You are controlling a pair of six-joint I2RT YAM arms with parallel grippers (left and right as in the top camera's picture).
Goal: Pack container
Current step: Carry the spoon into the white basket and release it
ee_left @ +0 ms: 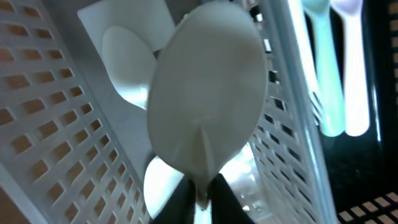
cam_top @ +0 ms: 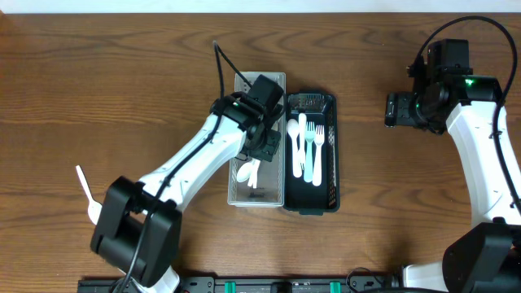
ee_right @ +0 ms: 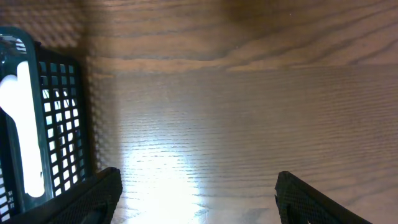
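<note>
A pale grey slotted container and a black slotted container stand side by side at mid-table. The black one holds white forks and spoons. My left gripper reaches down into the grey container. In the left wrist view that gripper is shut on the neck of a white spoon, bowl pointing away, just above other white spoons on the container's floor. My right gripper hovers open over bare wood at the right, its fingers wide apart with nothing between them.
One loose white utensil lies on the wood at the far left, beside the left arm's base. The grey container's slotted wall is close on the left of the held spoon. The black container's end shows left of the right gripper.
</note>
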